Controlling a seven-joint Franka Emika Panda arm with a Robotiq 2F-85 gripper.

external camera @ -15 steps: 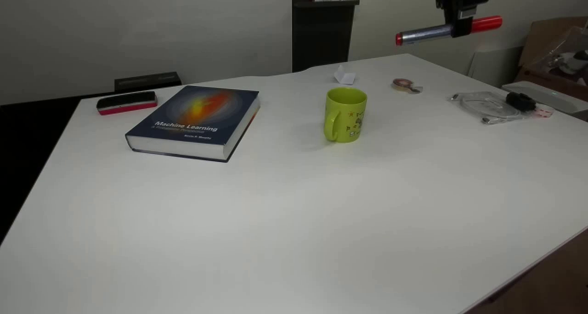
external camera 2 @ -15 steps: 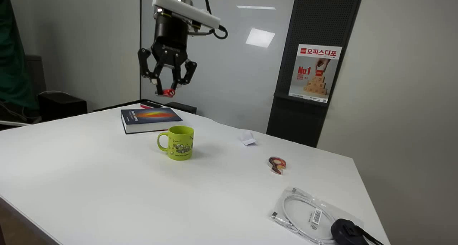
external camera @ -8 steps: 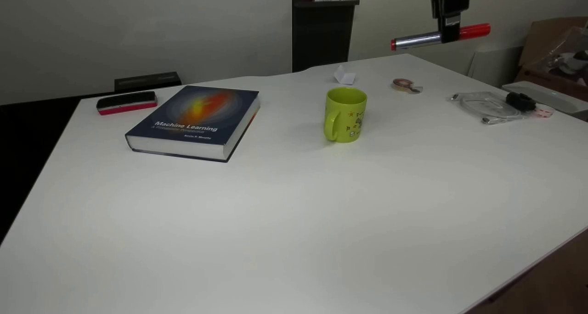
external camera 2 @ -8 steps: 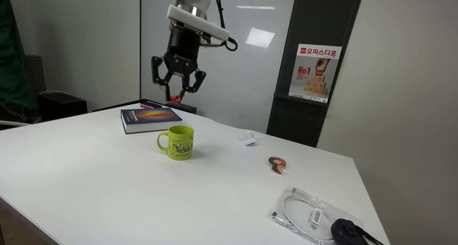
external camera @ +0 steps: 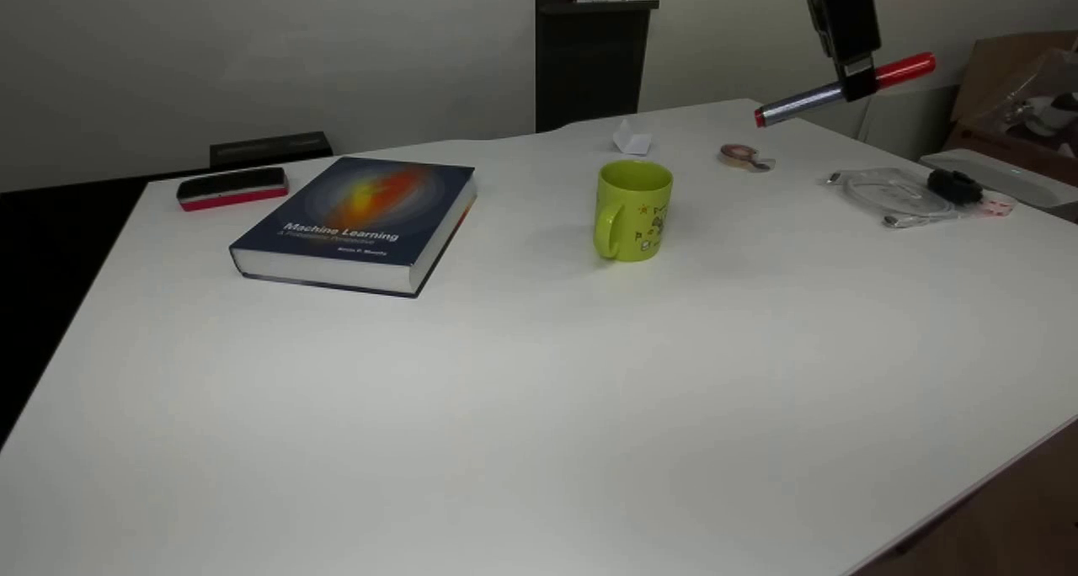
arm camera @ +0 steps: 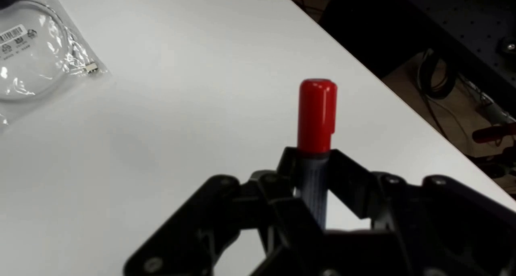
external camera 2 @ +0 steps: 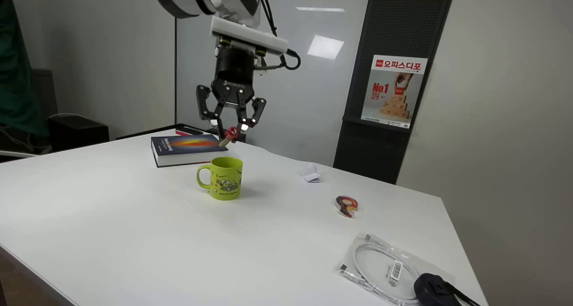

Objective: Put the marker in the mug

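The marker (external camera: 802,104) has a red cap, a silver-grey barrel and a red end. My gripper (external camera: 857,83) is shut on its barrel and holds it in the air, tilted, cap end higher. In an exterior view my gripper (external camera 2: 228,133) hangs above and behind the mug, with the marker's barrel between its fingertips. In the wrist view the marker (arm camera: 316,114) sits between the fingertips (arm camera: 312,163); its lower barrel is hidden. The yellow-green mug (external camera: 633,214) stands upright on the table, apart from the marker; it also shows in an exterior view (external camera 2: 226,180).
A thick book (external camera: 354,222) and a red-and-black case (external camera: 232,189) lie on the white table (external camera: 505,408). Folded paper (external camera: 632,138), a tape roll (external camera: 741,157) and a bagged cable (external camera: 897,195) lie beyond the mug. The cable bag shows in the wrist view (arm camera: 32,54).
My gripper has come down with the marker still held. The marker has tilted more steeply, its barrel end lower. The mug and the other objects have not moved.
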